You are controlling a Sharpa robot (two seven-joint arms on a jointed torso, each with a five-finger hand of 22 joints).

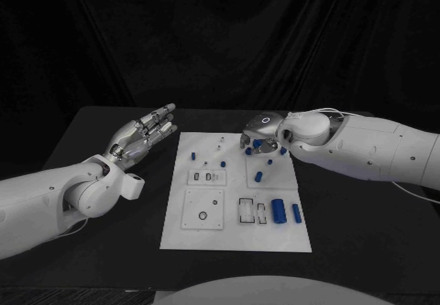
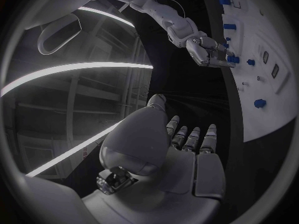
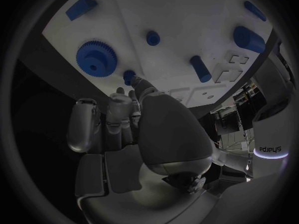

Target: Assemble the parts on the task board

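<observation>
The white task board (image 1: 234, 236) lies in the middle of the table. My right hand (image 1: 261, 135) hangs over its far right corner, fingers curled down. Its thumb and a fingertip close round a small blue peg (image 3: 129, 76) that stands on the board (image 3: 181, 15) beside a blue gear (image 3: 96, 58). From the left wrist, the same right hand (image 2: 207, 51) shows a blue piece (image 2: 232, 59) at its fingertips. My left hand (image 1: 142, 136) is raised left of the board, fingers spread, holding nothing. Two blue cylinders (image 1: 277, 211) lie near the board's right edge.
More blue parts lie scattered on the board: a short cylinder (image 1: 259, 176), a peg (image 1: 193, 154) at the far left, and a long pin (image 3: 201, 68). Cut-outs (image 1: 203, 209) mark the near half. Bare black table (image 1: 367, 222) surrounds the board.
</observation>
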